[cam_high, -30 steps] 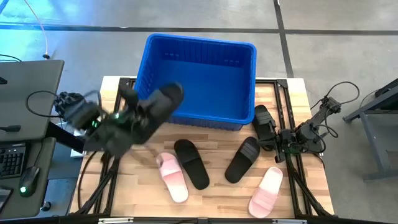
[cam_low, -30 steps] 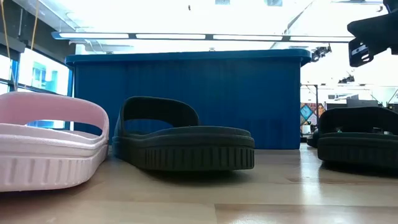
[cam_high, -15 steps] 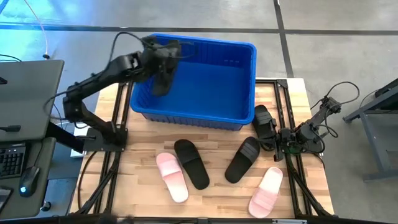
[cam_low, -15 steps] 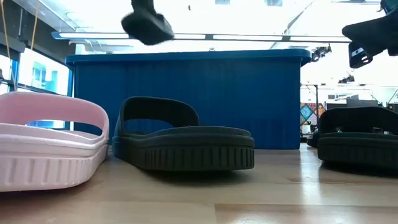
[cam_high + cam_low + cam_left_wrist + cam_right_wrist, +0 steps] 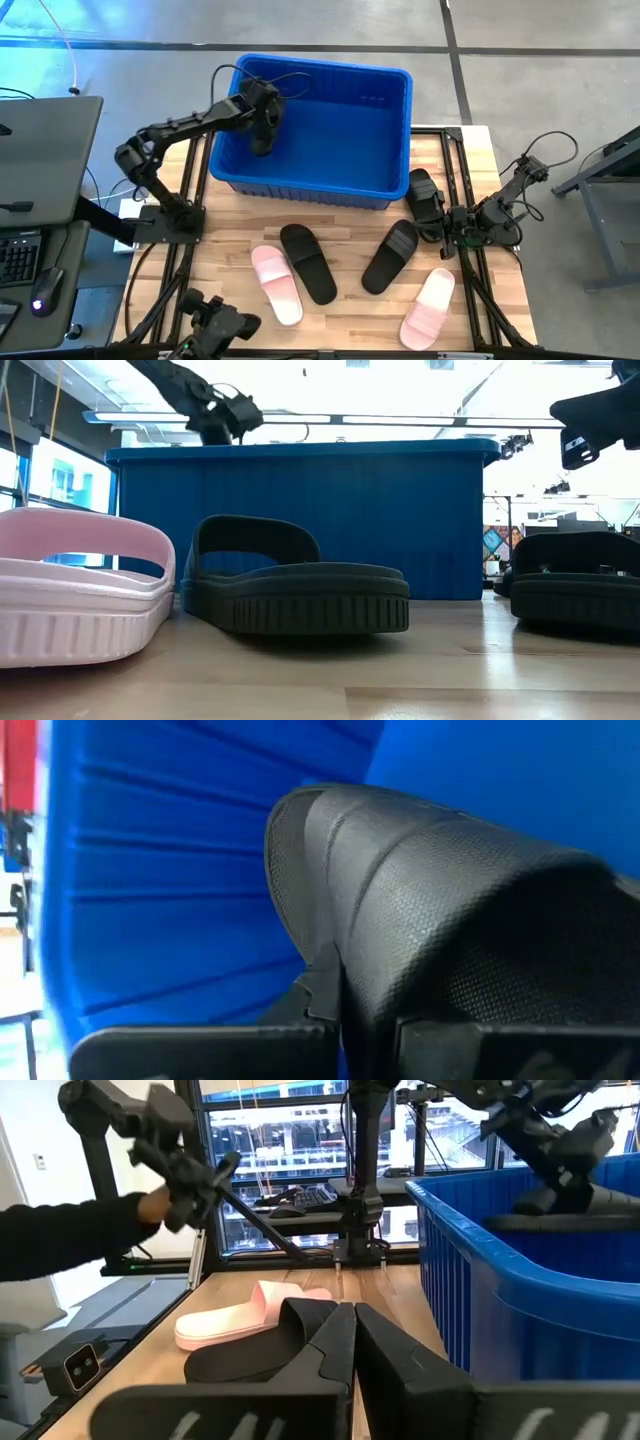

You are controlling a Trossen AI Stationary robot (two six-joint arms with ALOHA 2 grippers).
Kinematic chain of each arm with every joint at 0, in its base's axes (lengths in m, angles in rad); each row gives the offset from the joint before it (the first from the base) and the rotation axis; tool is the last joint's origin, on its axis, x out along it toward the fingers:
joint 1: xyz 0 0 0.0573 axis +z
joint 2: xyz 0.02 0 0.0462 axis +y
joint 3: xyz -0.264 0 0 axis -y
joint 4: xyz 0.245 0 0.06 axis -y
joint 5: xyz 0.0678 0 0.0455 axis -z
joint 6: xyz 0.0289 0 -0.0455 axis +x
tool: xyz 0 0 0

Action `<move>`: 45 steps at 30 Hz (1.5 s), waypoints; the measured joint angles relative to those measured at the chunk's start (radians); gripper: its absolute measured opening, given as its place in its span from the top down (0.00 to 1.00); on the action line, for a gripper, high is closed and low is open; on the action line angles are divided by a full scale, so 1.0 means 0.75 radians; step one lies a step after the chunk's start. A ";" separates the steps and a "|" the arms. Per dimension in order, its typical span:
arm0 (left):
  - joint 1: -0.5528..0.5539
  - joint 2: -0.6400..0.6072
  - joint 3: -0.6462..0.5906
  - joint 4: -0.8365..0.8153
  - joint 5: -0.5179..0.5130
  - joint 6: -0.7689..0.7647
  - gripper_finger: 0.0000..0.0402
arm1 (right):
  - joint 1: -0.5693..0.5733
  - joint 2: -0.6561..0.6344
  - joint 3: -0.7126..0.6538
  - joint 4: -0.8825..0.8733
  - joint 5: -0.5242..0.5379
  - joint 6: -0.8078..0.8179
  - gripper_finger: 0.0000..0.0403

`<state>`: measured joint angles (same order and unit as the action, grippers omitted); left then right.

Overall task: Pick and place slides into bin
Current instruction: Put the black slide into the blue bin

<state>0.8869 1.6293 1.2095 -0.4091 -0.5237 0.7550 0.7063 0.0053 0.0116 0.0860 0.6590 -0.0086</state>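
Left arm holds a black slide inside the blue bin

No writing or brand is readable. The left gripper (image 5: 262, 125) has its jaws clamped on a black slide (image 5: 450, 910) with a finely pebbled strap, high inside the ribbed, rolled-rim plastic bin (image 5: 395, 130). The right gripper (image 5: 445, 232) rests at the wooden table's (image 5: 350, 315) right edge, jaws together. Three black slides (image 5: 308, 262) (image 5: 390, 256) (image 5: 424, 195) and two smooth pale pink ones (image 5: 277, 284) (image 5: 429, 308) lie on the table before the bin

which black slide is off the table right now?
The black slide clamped in the left gripper, held inside the blue bin near its left wall. The other three black slides lie on the table in front of the bin, as do both pink ones.
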 joint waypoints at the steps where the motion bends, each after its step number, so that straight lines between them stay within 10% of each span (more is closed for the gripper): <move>1: 0.009 0.017 0.000 0.002 0.000 0.000 0.99 | 0.000 0.000 0.000 0.001 0.000 0.000 1.00; 22: 0.009 0.240 0.052 -0.141 0.123 0.029 0.61 | 0.000 0.000 0.000 0.000 0.001 0.000 1.00; 45: -0.189 0.237 1.187 -1.322 0.125 -0.060 0.55 | 0.000 0.000 0.000 -0.011 0.015 -0.008 1.00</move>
<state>0.7453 1.8069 2.0997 -1.4004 -0.4301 0.7098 0.7067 0.0052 0.0116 0.0779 0.6701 -0.0146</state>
